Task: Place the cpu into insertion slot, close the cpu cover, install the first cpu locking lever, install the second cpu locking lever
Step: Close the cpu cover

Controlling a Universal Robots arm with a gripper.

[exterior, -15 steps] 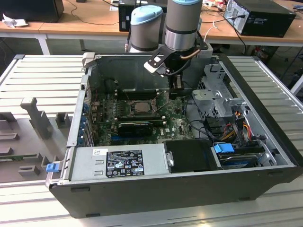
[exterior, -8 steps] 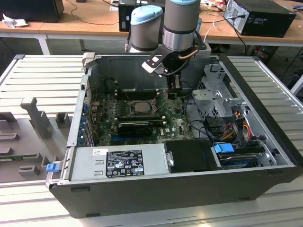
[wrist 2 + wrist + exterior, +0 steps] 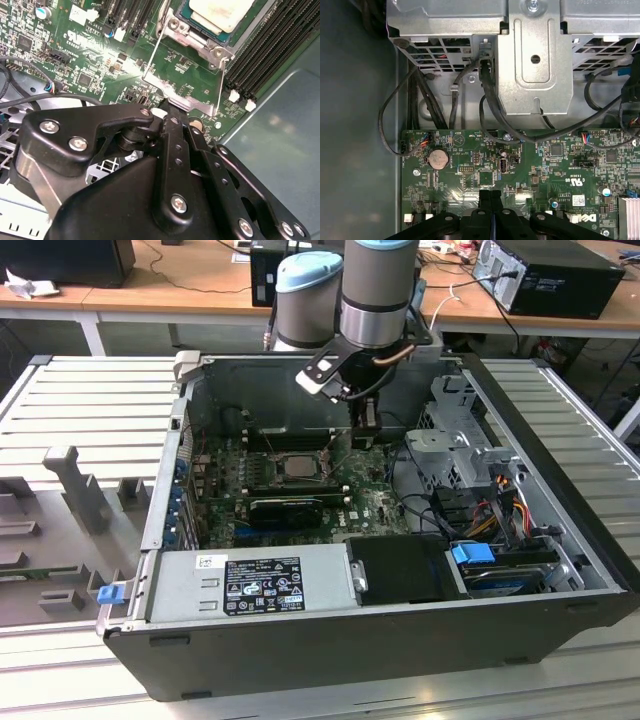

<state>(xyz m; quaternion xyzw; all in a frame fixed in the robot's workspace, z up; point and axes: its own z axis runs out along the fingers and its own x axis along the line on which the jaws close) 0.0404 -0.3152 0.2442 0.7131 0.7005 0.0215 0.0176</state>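
Note:
The cpu (image 3: 220, 12) with its pale metal top lies seated in the insertion slot (image 3: 194, 36), and in the exterior view it sits mid-board (image 3: 297, 466). The cpu cover (image 3: 182, 102) is swung open, away from the socket, and green board shows through its window. My gripper (image 3: 170, 112) is shut, fingers pressed together, with the tips right at the cover's free edge; whether they pinch it I cannot tell. The closed fingertips (image 3: 490, 197) hover over the motherboard in the first wrist view, and the gripper (image 3: 366, 425) hangs inside the case at the far side.
Long black memory slots (image 3: 270, 50) run beside the socket. A black finned card (image 3: 285, 508) lies nearer the front, with the power supply (image 3: 255, 585) in front of it. A metal drive cage (image 3: 530, 50) and looping black cables (image 3: 485, 85) crowd the board's edge. The case wall (image 3: 280, 140) is close.

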